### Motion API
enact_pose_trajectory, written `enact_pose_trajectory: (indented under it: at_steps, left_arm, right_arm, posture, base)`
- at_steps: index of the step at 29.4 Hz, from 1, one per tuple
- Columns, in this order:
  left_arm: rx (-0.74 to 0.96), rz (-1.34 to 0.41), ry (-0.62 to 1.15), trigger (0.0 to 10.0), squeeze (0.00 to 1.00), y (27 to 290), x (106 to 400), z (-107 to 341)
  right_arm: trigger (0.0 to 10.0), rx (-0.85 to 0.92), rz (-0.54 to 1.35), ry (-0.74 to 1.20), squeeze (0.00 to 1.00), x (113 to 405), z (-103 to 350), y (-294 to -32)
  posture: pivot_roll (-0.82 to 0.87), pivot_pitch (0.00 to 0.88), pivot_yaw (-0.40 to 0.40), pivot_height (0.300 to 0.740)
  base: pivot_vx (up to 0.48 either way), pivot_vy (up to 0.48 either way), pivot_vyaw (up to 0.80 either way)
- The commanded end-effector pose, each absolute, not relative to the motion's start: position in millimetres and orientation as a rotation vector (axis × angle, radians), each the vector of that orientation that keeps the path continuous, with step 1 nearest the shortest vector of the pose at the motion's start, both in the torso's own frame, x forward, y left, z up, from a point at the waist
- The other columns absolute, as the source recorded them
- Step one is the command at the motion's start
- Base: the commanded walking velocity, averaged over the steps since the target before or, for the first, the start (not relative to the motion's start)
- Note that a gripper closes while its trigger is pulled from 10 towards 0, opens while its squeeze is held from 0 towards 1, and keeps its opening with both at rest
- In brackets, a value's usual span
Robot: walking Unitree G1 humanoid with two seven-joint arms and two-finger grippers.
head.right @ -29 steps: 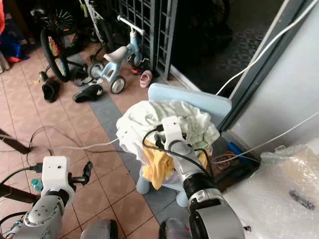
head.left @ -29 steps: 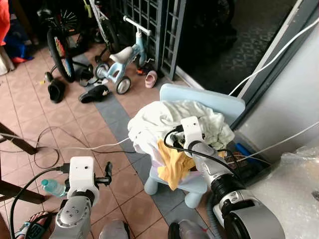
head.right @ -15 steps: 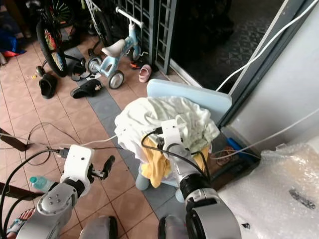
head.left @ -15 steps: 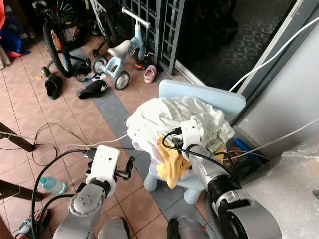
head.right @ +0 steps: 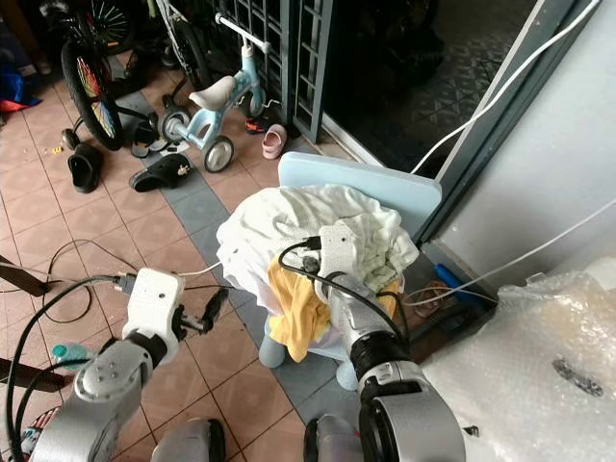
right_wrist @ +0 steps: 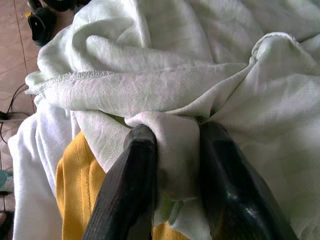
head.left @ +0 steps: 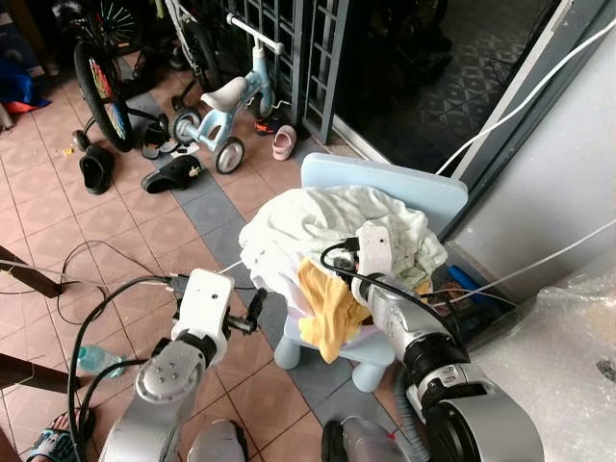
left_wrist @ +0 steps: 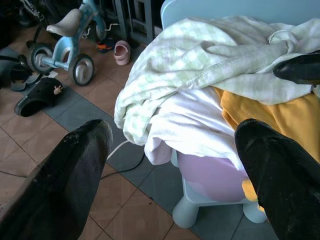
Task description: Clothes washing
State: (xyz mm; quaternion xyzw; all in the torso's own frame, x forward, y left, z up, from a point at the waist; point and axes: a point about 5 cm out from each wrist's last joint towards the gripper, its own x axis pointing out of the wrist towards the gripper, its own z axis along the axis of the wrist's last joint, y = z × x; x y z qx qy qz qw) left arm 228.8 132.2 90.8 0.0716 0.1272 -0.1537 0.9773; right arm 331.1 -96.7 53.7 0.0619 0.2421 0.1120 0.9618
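Observation:
A heap of clothes lies on a small pale blue child's chair. On top is a pale green checked cloth, with a white garment and a yellow garment beneath it. My right gripper is sunk into the top of the heap, shut on a bunched fold of the pale green cloth. My left gripper hovers just left of the chair at seat height. It is open, fingers wide apart and pointing at the heap, touching nothing.
On the tiled floor to the far left stand a blue tricycle and a bicycle, with sandals and a pink shoe. Cables and a water bottle lie at left. Bubble wrap is at right.
My left arm has swung up from low on the left toward the chair, fingers now facing the heap. The right gripper stays in the clothes.

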Motion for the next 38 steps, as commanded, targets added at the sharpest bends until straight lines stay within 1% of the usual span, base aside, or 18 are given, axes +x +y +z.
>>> enact_pose_trajectory:
  at_steps: [1,4,7,9,10,13,15,16,17,18,19,20,22,24,25,31,34,38]
  left_arm:
    - [0.141,-0.330,0.264,10.0,0.00,128,230,86]
    - [0.121,-0.333,0.227,10.0,0.00,124,237,90]
    - [0.116,-0.317,0.213,10.0,0.00,126,239,90]
    - [0.125,-0.291,0.214,10.0,0.00,129,239,89]
    - [0.127,-0.289,0.217,10.0,0.00,131,239,87]
    - [0.138,-0.290,0.221,10.0,0.00,133,238,84]
    - [0.150,-0.285,0.219,10.0,0.00,134,240,83]
    - [0.154,-0.281,0.215,10.0,0.00,135,244,83]
    - [0.154,-0.281,0.215,10.0,0.00,135,244,83]
    - [0.156,-0.276,0.208,10.0,0.00,135,248,84]
    - [0.157,-0.274,0.206,10.0,0.00,135,249,85]
    - [0.161,-0.264,0.201,10.0,0.00,135,251,86]
    - [0.157,-0.224,0.163,10.0,0.00,136,251,90]
    - [0.168,-0.215,0.158,10.0,0.00,137,250,91]
    - [0.190,-0.195,0.166,10.0,0.00,139,248,89]
    - [0.171,-0.186,0.237,10.0,0.00,146,239,79]
    - [0.164,-0.178,0.237,10.0,0.00,148,240,79]
    - [0.174,-0.160,0.234,10.0,0.00,151,241,82]
  right_arm:
    - [0.0,0.169,0.200,0.479,0.00,328,56,-106]
    - [0.0,0.288,0.113,0.445,0.00,322,57,-121]
    - [0.0,0.338,0.095,0.406,0.00,318,62,-125]
    - [0.0,0.349,0.086,0.347,0.00,312,67,-129]
    - [0.0,0.387,0.069,0.311,0.00,306,71,-134]
    - [0.0,0.420,0.043,0.275,0.00,296,74,-142]
    - [0.0,0.385,0.056,0.252,0.00,289,77,-146]
    - [1.4,0.307,0.094,0.239,0.00,286,78,-145]
    - [1.4,0.307,0.094,0.239,0.00,286,78,-145]
    - [10.0,0.246,0.134,0.247,0.00,286,78,-140]
    - [10.0,0.229,0.143,0.251,0.00,287,77,-139]
    - [10.0,0.177,0.168,0.252,1.00,288,78,-134]
    - [10.0,0.120,0.171,0.267,1.00,296,77,-128]
    - [10.0,0.104,0.166,0.281,1.00,298,75,-128]
    - [10.0,0.116,0.149,0.280,1.00,300,76,-129]
    - [10.0,0.071,0.107,0.320,1.00,303,66,-133]
    - [10.0,0.017,0.072,0.390,1.00,304,54,-138]
    - [10.0,0.049,0.036,0.415,1.00,313,51,-142]
  posture:
    - [0.00,0.046,-0.031,0.740]
    - [-0.01,0.025,-0.031,0.740]
    - [-0.01,0.020,-0.030,0.740]
    - [-0.01,0.008,-0.025,0.740]
    - [-0.01,0.004,-0.022,0.740]
    - [-0.02,0.000,-0.014,0.740]
    - [-0.03,0.000,-0.012,0.740]
    - [-0.03,0.000,-0.011,0.740]
    - [-0.03,0.000,-0.011,0.740]
    - [-0.04,0.000,-0.010,0.740]
    - [-0.04,0.000,-0.010,0.740]
    - [-0.04,0.000,-0.011,0.740]
    - [-0.02,0.003,-0.015,0.740]
    - [-0.02,0.003,-0.015,0.740]
    - [-0.01,0.009,-0.017,0.740]
    - [0.00,0.019,-0.018,0.740]
    - [0.01,0.035,-0.023,0.740]
    - [0.02,0.051,-0.027,0.740]
  base:
    - [0.000,0.000,0.00]
    - [0.000,0.000,0.00]
    - [0.000,0.000,0.00]
    - [0.000,0.000,0.00]
    - [0.000,0.000,0.00]
    - [0.000,0.000,0.00]
    - [0.000,0.000,0.00]
    - [0.000,0.000,0.00]
    - [0.000,0.000,0.00]
    - [0.000,0.000,0.00]
    - [0.000,0.000,0.00]
    - [0.000,0.000,0.00]
    - [0.000,0.000,0.00]
    - [0.000,0.000,0.00]
    - [0.000,0.000,0.00]
    - [0.000,0.000,0.00]
    - [0.000,0.000,0.00]
    - [0.000,0.000,0.00]
